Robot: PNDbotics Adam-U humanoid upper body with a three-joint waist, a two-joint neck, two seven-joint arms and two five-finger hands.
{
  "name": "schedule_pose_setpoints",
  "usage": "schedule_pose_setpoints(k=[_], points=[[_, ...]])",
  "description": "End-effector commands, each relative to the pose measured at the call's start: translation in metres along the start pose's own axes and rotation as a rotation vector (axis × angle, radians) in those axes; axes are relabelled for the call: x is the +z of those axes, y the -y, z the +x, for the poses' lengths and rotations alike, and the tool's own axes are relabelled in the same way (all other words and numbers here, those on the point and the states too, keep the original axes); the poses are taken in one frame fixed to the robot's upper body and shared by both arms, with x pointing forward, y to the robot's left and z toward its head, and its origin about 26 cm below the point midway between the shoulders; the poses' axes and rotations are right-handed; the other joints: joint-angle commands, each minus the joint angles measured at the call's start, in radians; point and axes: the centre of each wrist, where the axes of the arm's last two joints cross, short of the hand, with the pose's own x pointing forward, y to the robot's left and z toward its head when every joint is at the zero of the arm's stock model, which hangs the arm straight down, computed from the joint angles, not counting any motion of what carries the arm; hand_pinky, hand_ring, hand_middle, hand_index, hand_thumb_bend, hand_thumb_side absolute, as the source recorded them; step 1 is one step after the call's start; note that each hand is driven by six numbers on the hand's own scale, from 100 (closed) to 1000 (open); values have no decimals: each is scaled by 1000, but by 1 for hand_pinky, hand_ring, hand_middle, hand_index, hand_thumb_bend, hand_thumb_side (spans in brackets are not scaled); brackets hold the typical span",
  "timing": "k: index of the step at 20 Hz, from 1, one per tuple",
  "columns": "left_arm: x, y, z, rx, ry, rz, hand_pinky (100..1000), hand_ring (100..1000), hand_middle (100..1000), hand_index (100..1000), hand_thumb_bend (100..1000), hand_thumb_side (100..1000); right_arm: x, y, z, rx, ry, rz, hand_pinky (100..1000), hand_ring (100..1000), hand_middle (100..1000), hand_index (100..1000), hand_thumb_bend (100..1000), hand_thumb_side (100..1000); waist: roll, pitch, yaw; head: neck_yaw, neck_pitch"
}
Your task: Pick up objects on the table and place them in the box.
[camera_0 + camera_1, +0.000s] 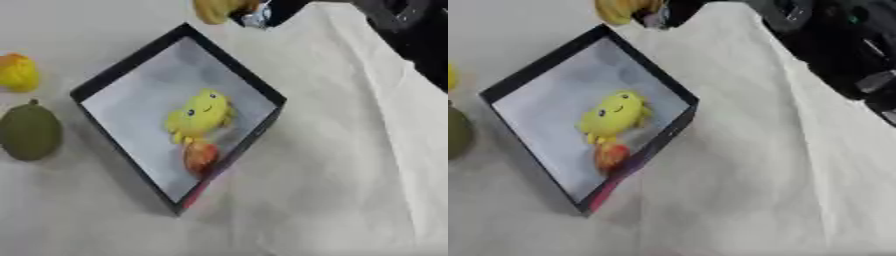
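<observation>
A black-walled box (234,64) with a pale grey floor lies askew in the middle of the table. Inside it rest a yellow smiling plush toy (201,116) and, just below the toy, a red-orange fruit (200,156). Past the box's far corner, at the top edge of the view, my right hand (262,12) reaches in from the upper right and holds a curved yellow object (213,10), mostly cut off by the frame. Left of the box on the table sit a yellow-orange fruit (17,72) and a dull green oval fruit (30,131). My left hand does not show.
A creased white cloth (350,150) covers the table to the right of and below the box. My dark right arm (833,45) crosses the upper right corner.
</observation>
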Motion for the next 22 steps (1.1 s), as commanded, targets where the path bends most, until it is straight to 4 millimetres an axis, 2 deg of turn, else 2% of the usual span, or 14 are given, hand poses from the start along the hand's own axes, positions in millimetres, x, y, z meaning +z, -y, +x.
schedule_pose_setpoints(k=[1, 5, 10, 17, 22], points=[[-2, -5, 7, -19, 24, -6, 895, 718, 738, 824, 136, 936, -4, 19, 28, 48, 85, 26, 742, 597, 448, 593, 166, 456, 4, -45, -3, 7, -2], [-2, -5, 7, -18, 27, -6, 896, 718, 738, 824, 136, 933, -23, 17, 48, 30, 120, 70, 732, 590, 450, 593, 100, 453, 9, -51, -5, 11, -2], [-1, -6, 7, -21, 26, -1, 896, 718, 738, 824, 136, 935, -43, 2, 58, -5, 134, 149, 728, 585, 451, 594, 100, 448, 5, -53, -9, 16, -2], [-2, -5, 7, -21, 28, -3, 896, 717, 738, 824, 137, 936, -58, -24, 46, -16, 92, 205, 729, 588, 457, 602, 112, 463, 1, -48, -6, 18, -2], [-2, -5, 8, -20, 31, -2, 896, 716, 737, 824, 138, 938, -67, -54, 37, -27, 72, 271, 738, 605, 479, 629, 142, 475, -4, -38, -3, 19, -2]])
